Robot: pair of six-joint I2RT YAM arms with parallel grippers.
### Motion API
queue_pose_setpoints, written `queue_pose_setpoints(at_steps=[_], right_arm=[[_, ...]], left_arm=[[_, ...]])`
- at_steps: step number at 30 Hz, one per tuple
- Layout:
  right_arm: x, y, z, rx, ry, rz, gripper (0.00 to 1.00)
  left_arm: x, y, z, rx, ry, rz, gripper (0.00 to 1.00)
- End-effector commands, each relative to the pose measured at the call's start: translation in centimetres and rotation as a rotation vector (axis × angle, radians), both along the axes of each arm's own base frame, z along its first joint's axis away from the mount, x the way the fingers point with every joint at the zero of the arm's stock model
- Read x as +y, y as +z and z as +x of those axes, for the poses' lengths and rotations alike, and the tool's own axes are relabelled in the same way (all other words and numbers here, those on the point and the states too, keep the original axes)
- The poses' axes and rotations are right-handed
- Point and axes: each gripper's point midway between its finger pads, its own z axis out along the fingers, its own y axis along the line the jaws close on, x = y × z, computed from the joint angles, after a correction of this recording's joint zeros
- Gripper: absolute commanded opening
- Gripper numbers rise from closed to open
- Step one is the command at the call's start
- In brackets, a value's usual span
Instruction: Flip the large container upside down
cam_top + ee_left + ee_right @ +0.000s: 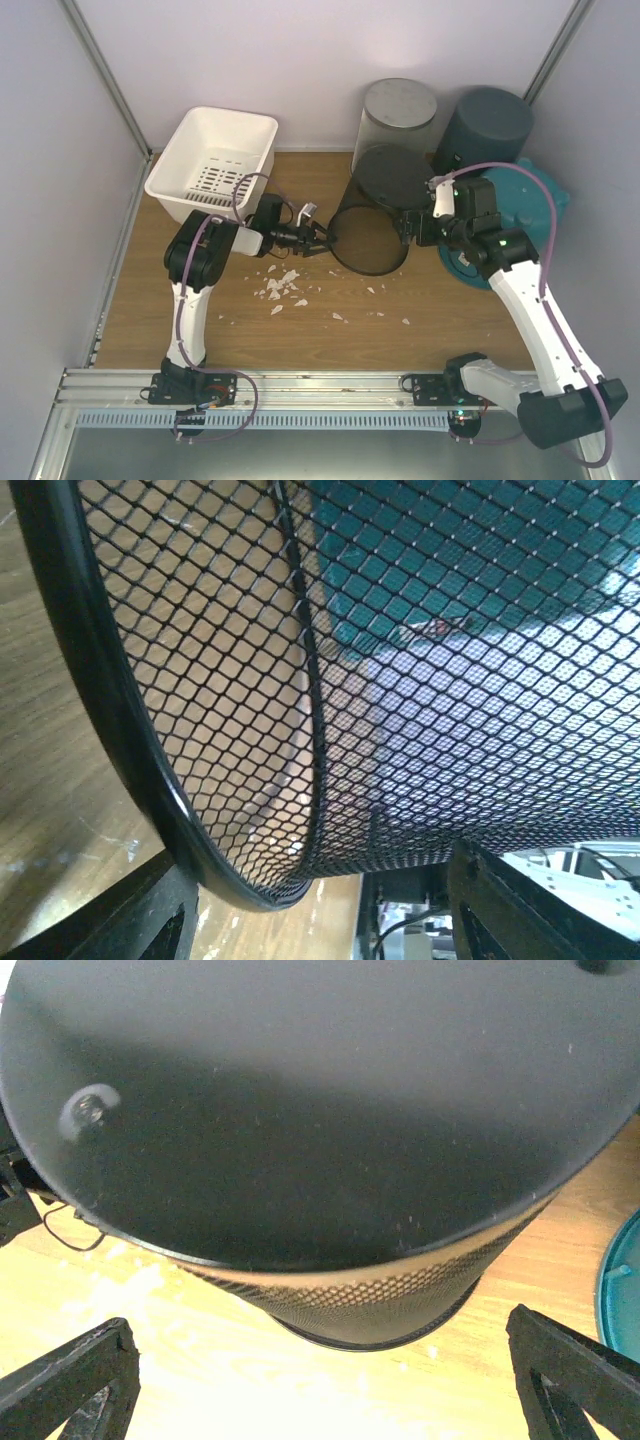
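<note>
The large container is a black mesh bin [378, 205], tilted with its round rim [368, 242] low near the table and its solid base [392, 176] raised toward the back. My left gripper [318, 240] is open at the rim's left edge; in the left wrist view the rim [150, 780] and mesh wall [430, 680] pass between its spread fingers [130, 920]. My right gripper [412, 226] is open at the bin's right side. The right wrist view shows the dark base [320, 1100] above its wide-apart fingers [70, 1380].
A white slotted basket [215, 160] stands at the back left. A grey cylinder [398, 115] and a dark cylinder [485, 125] stand at the back. A teal lid [545, 200] lies on the right. White scraps [280, 288] litter the wooden table.
</note>
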Motion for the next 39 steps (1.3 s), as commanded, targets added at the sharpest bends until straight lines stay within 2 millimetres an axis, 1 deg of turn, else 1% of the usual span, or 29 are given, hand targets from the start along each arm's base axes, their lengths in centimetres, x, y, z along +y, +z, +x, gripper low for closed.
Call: queue_pose_setpoints(at_steps=[1, 5, 8, 15, 17, 20, 22, 24, 26, 28, 30, 33, 35, 37, 39], right_arm=[[0.5, 0.3, -0.4, -0.022, 0.015, 0.031, 1.00], [0.6, -0.5, -0.9, -0.009, 0.022, 0.035, 1.00], [0.3, -0.4, -1.4, -0.017, 0.013, 0.038, 0.99], [-0.4, -0.2, -2.6, -0.021, -0.002, 0.019, 1.00], [-0.7, -0.2, -2.9, -0.023, -0.009, 0.009, 1.00], [-1.1, 0.7, -3.4, -0.046, -0.021, 0.011, 1.00], [-1.4, 1.8, -3.6, -0.080, -0.038, 0.018, 1.00], [-2.0, 3.2, -3.4, -0.128, -0.073, 0.015, 1.00], [-2.2, 5.0, -2.4, -0.189, -0.092, 0.015, 1.00], [-1.6, 6.4, -0.8, -0.228, -0.082, 0.027, 1.00], [-0.8, 7.4, 1.0, -0.255, -0.059, 0.030, 1.00], [0.2, 7.3, 3.9, -0.262, -0.039, 0.013, 1.00], [0.9, 6.6, 5.6, -0.243, -0.018, -0.001, 1.00], [1.4, 5.9, 7.1, -0.232, -0.006, -0.018, 1.00], [2.1, 5.7, 8.3, -0.236, 0.008, -0.023, 0.99]], left_arm=[[-0.7, -1.0, -0.5, -0.029, -0.027, 0.087, 0.67], [-1.3, -1.5, -0.3, -0.050, -0.050, 0.129, 0.68], [-2.3, -1.7, -0.2, -0.081, -0.081, 0.165, 0.68], [-5.5, -2.3, -0.8, -0.109, -0.151, 0.200, 0.69], [-6.6, -2.4, -1.4, -0.116, -0.184, 0.193, 0.69], [-7.3, -2.7, -2.5, -0.132, -0.222, 0.204, 0.69], [-7.1, -2.1, -2.9, -0.141, -0.233, 0.196, 0.70], [-6.9, -1.2, -3.4, -0.160, -0.250, 0.181, 0.70], [-6.7, 0.2, -3.9, -0.191, -0.273, 0.161, 0.70], [-6.3, 2.2, -4.1, -0.261, -0.286, 0.153, 0.70], [-5.8, 4.3, -4.1, -0.338, -0.282, 0.162, 0.70], [-4.5, 7.6, -4.0, -0.446, -0.254, 0.186, 0.70], [-3.5, 9.3, -3.6, -0.500, -0.229, 0.201, 0.70], [-2.1, 11.1, -2.7, -0.539, -0.184, 0.216, 0.70], [0.1, 13.5, -1.0, -0.576, -0.114, 0.222, 0.70]])
